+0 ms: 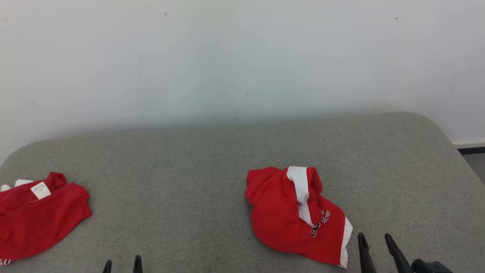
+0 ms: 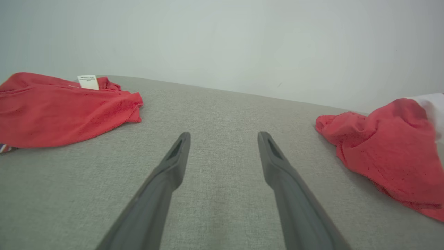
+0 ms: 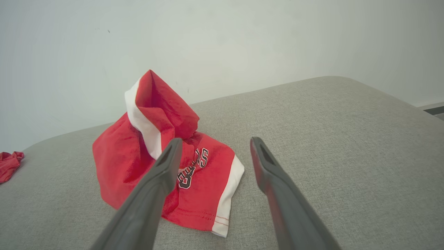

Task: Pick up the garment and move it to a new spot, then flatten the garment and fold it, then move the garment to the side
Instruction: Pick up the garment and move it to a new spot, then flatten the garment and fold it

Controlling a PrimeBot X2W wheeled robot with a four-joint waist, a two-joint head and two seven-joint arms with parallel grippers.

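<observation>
A crumpled red garment (image 1: 280,216) with white trim and dark lettering lies in a heap on the grey fabric surface (image 1: 182,163), right of centre. My right gripper (image 1: 375,238) stands open just to its right, near the front edge, with nothing between its fingers. In the right wrist view the garment (image 3: 121,163) peaks up behind the left finger of the right gripper (image 3: 215,140). My left gripper (image 1: 122,265) is open and empty at the front edge, apart from both cloths. In the left wrist view the left gripper (image 2: 223,133) points at bare fabric, the garment (image 2: 388,146) at its right.
A second red garment (image 1: 38,220) with a white label lies flatter at the surface's left edge, and shows as the second red garment (image 2: 62,111) at the left in the left wrist view. A pale wall (image 1: 242,57) rises behind. The surface's rounded right corner (image 1: 435,125) drops to the floor.
</observation>
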